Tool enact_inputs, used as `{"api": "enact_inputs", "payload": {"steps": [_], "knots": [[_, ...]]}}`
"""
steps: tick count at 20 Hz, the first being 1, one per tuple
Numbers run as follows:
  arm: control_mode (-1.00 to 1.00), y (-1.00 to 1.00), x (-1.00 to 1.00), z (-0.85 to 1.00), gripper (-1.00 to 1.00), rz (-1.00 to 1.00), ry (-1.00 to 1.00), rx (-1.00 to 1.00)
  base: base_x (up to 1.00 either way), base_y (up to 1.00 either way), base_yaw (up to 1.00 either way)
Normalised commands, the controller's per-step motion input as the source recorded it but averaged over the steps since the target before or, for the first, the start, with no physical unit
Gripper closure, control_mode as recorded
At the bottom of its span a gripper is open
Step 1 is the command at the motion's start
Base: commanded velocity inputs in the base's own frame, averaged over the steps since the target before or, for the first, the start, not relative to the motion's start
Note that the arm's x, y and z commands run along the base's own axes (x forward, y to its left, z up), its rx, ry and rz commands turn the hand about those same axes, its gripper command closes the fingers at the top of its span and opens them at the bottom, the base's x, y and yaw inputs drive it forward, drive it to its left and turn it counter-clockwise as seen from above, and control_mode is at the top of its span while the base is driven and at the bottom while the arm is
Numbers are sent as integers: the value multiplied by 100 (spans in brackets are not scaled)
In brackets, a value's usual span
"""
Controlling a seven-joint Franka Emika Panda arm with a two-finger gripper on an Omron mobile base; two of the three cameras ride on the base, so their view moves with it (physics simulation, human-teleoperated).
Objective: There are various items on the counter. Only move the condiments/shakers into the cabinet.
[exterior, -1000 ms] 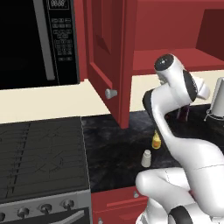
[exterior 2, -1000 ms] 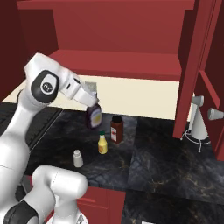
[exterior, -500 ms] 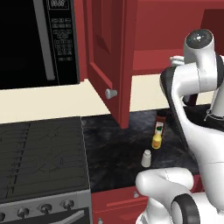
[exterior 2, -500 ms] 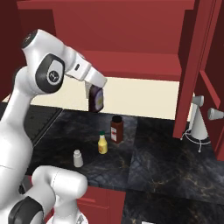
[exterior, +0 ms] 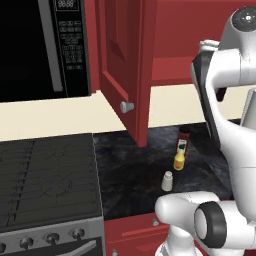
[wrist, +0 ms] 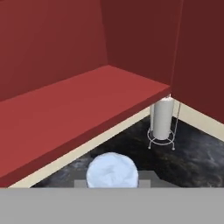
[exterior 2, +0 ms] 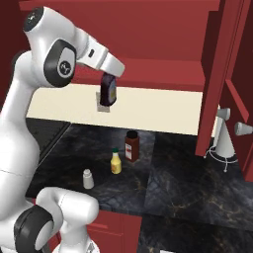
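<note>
now my claw (exterior 2: 109, 74) grips the purple bottle (exterior 2: 107, 91) high above the worktop (exterior 2: 178, 183), just before the cabinet shelf (wrist: 74, 109); the yellow bottle (exterior 2: 115, 161) and shaker (exterior 2: 88, 179) stand below.

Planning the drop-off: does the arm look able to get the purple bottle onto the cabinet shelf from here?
Probably yes: the pincer holds the purple bottle just below the shelf, the door stands open, and the shelf looks bare.

1. The squeeze bottle (exterior 2: 116, 161) stood on the table (exterior 2: 188, 188), below the cabinet (exterior 2: 163, 74).
2. The shaker (exterior 2: 88, 179) sat left and nearer.
3. A jar (exterior 2: 131, 146) stood just behind-right.
4. The tool (exterior 2: 109, 79) held the capped bottle (exterior 2: 108, 91) above it.
</note>
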Motion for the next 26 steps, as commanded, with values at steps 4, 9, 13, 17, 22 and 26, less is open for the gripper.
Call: {"api": "enact_inputs", "payload": {"steps": [4, 9, 13, 17, 22, 26], "knots": [[-100, 0, 42, 5, 100, 8, -25, 0, 0, 0, 0], [-100, 0, 24, 28, 100, 4, -21, 0, 0, 0, 0], [-100, 7, 28, 21, 100, 3, -12, 0, 0, 0, 0], [-100, 6, 44, 19, 100, 2, 0, 0, 0, 0, 0], [-100, 22, 48, 6, 100, 4, 0, 0, 0, 0, 0], [-100, 22, 50, 0, 100, 5, 0, 0, 0, 0, 0]]}}
